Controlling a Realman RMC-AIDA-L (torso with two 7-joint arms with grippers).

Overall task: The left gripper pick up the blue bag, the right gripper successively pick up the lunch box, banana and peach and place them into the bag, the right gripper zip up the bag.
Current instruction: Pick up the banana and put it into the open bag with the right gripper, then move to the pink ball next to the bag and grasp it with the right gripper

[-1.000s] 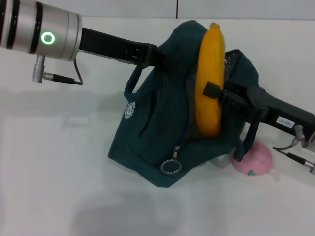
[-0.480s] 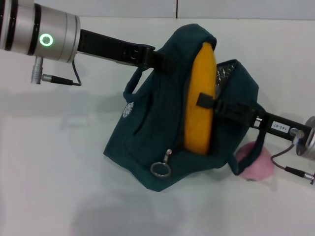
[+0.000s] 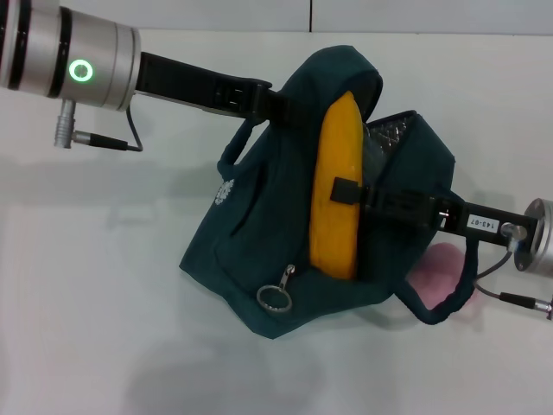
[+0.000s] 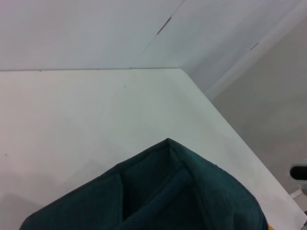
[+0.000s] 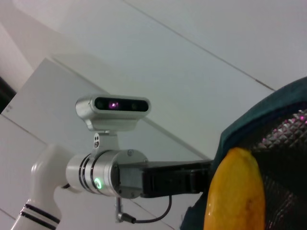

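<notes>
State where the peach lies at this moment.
In the head view, the peach sits on the table's right side, to the right of the blue bag, below the right hand.

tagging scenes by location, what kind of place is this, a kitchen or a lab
Probably a robot lab or test bench: a bare white table, plain white wall panels, and only staged props, a blue bag and banana.

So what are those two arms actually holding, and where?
The left tool holds the blue bag by its top edge. The right tool grips the banana around its middle, inside the bag's opening.
</notes>
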